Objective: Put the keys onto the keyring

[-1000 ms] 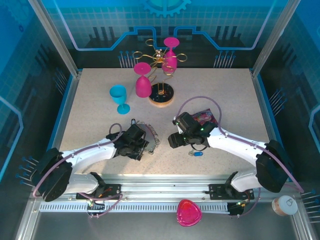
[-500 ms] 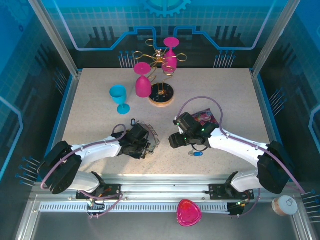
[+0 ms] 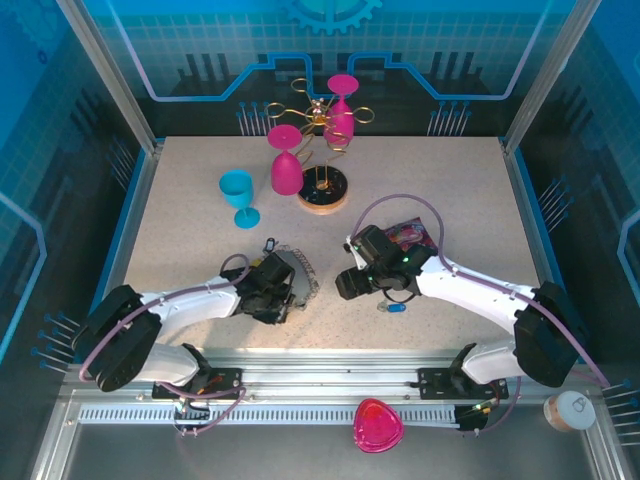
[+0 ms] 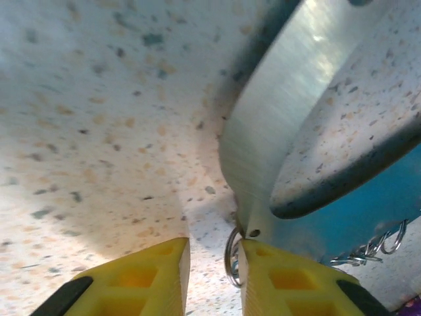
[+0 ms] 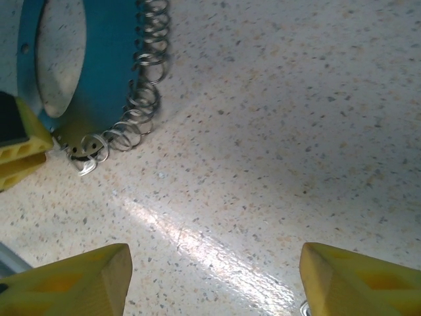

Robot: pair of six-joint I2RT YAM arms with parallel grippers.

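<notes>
Nearest the bases, the blue key (image 3: 393, 307) lies flat on the surface (image 3: 450, 190), at 5 o'clock from the right tool (image 5: 215, 263). That tool hangs low with its fingers spread wide and nothing between them. A small flat key on a hard top could skate away under a fingertip, or be pressed down rather than lifted, if the approach comes in off centre.

At 9 o'clock from the right tool, the left tool (image 4: 215, 253) is part open at the rim of the keyring (image 4: 283, 131). It does not hold the keyring yet. The fingers are at a thin edge only, so I judge the keyring could pivot or slip away if the right tool knocks it. The string of split rings (image 5: 141, 99) along its rim could snag a finger.

Farther off, at 12 o'clock from the left tool, the black key (image 3: 268, 244) lies alone. Reaching for it once the keyring is in hand risks dragging the rings across it. The packet (image 3: 408, 236), at 1 o'clock from the right tool, is close enough for that wrist to sweep it.
</notes>
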